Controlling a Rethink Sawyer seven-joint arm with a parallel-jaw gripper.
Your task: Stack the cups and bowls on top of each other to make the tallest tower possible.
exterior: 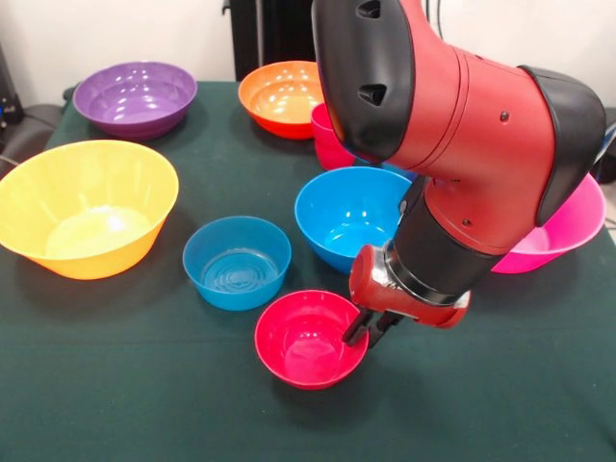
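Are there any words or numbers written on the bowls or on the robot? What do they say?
None: no word, number or logo can be read anywhere.
The bowls are plain, like the small red bowl and the yellow bowl.
The arm shows only red and black shells, no writing.
The gripper and the green table carry no labels either.

A table (115, 404) covered in dark green cloth fills most of the view, and behind its far edge stands a plain pale wall (58, 38), broken by a dark upright panel (274, 34) near the middle, with dark cables (12, 106) at the left edge.
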